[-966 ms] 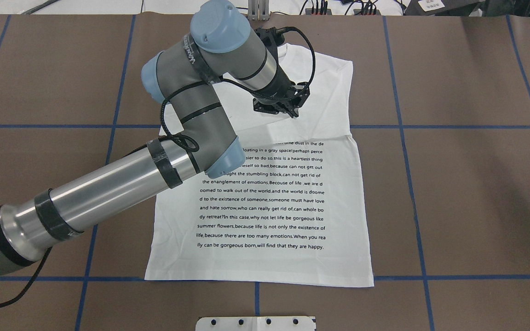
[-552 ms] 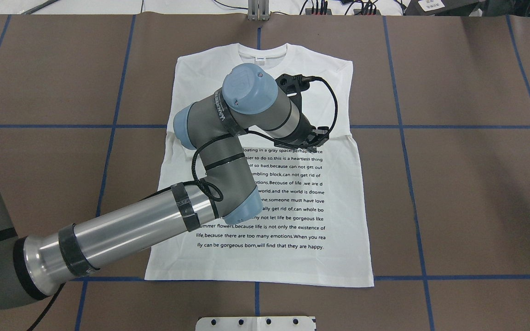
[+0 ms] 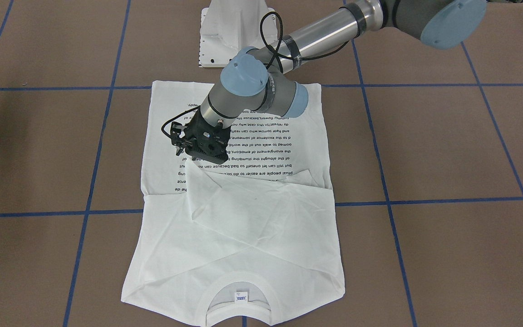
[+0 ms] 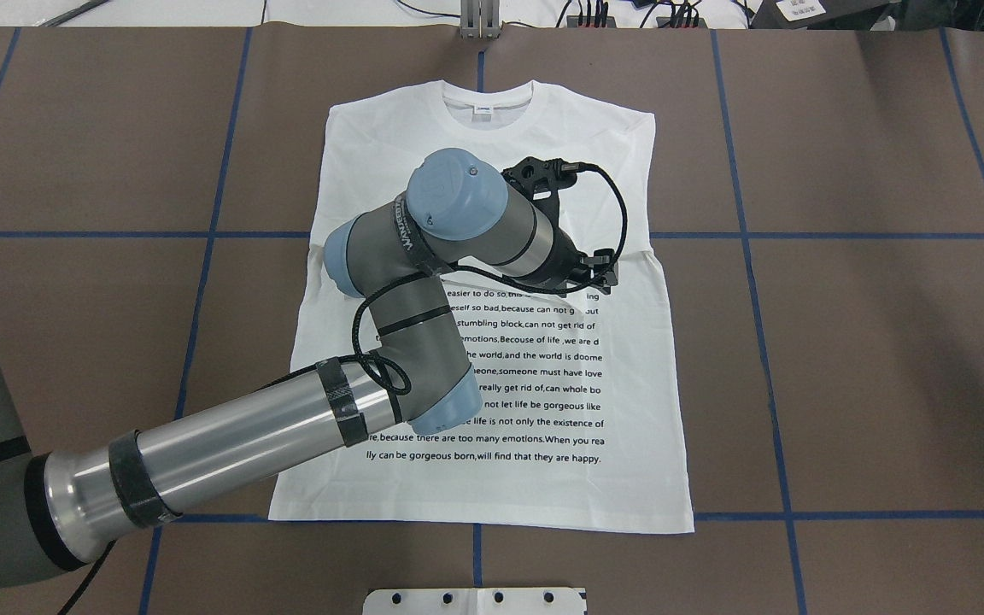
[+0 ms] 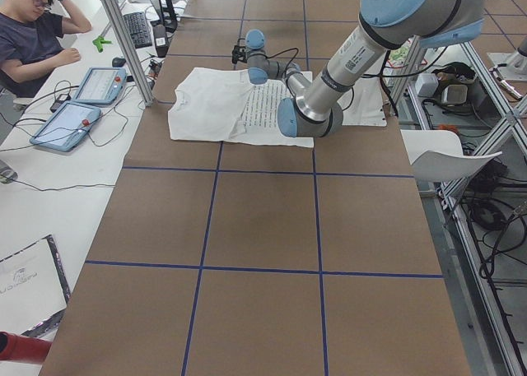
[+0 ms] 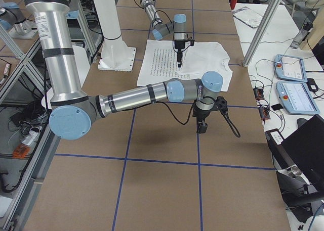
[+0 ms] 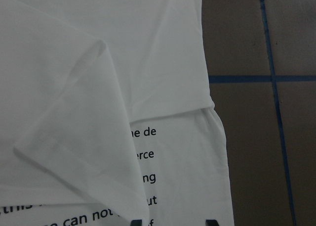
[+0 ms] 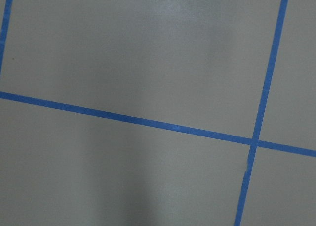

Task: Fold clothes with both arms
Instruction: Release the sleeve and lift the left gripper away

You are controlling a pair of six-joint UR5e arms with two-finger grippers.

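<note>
The white T-shirt (image 4: pixel 646 478) lies flat, text side up, collar (image 4: pixel 488 98) at the far edge, neck label (image 3: pixel 241 297) showing. Both sleeves are folded in across the chest; one sleeve end (image 7: pixel 74 132) reaches over the top text lines. My left gripper (image 3: pixel 200 160) hangs low over that sleeve tip, mostly hidden under the wrist in the overhead view (image 4: pixel 582 282). In the left wrist view its fingertips (image 7: pixel 138 222) stand apart with printed cloth between them. My right gripper (image 6: pixel 201 127) hovers over bare table to the shirt's right; the right wrist view shows only paper and tape.
Brown paper with blue tape lines (image 8: pixel 148 122) covers the table. The white pedestal (image 3: pixel 229 27) stands at the robot's edge, just behind the shirt hem. A person (image 5: pixel 33 30) sits at a side desk with tablets (image 5: pixel 82 104) beyond the far end.
My left arm swung from beside the collar back toward the robot, over the text. The sleeve end came with it and now covers the top text lines. The right gripper stayed put.
</note>
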